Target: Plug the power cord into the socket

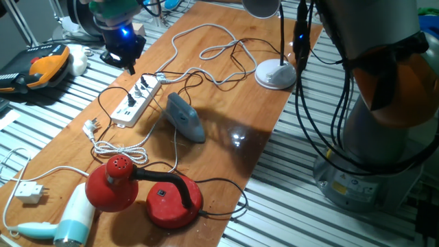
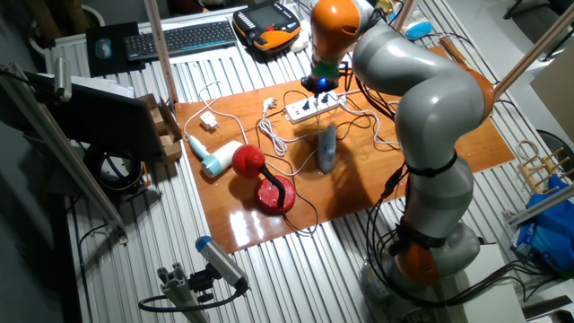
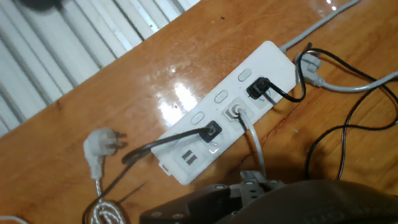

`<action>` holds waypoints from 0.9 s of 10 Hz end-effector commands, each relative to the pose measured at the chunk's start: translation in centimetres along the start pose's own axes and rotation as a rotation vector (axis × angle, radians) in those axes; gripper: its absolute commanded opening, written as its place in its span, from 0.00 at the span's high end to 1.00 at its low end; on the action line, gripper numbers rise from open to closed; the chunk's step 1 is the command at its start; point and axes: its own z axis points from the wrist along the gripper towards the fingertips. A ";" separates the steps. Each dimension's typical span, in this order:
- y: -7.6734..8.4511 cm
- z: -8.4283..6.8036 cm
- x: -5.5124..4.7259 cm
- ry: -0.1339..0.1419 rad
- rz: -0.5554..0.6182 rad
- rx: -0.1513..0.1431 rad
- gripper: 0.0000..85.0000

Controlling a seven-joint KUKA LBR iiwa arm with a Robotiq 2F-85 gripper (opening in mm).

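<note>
The long white socket strip [image 3: 217,118] lies on the wooden table, also in one fixed view [image 1: 137,101] and the other fixed view [image 2: 314,107]. A small black plug [image 3: 211,129] on a thin black power cord [image 3: 149,149] sits in an outlet near the strip's USB end. A white plug [image 3: 235,112] and a second black plug [image 3: 258,87] sit in other outlets. My gripper [image 1: 130,66] hovers well above the strip and holds nothing that I can see. In the hand view only its blurred tips [image 3: 255,180] show at the bottom edge, so its jaws cannot be judged.
A loose white plug [image 3: 99,146] on a braided cord lies left of the strip. A grey object [image 1: 185,116], a red desk lamp [image 1: 137,185], a hair dryer [image 1: 72,219], a small white adapter [image 1: 29,192] and a white lamp base [image 1: 276,74] share the table with tangled cords.
</note>
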 end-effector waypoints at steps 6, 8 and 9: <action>0.0 0.0 0.0 -0.003 -0.443 -0.065 1.00; 0.0 0.0 0.0 0.013 -0.434 -0.082 1.00; 0.0 0.0 0.0 0.019 -0.438 -0.089 1.00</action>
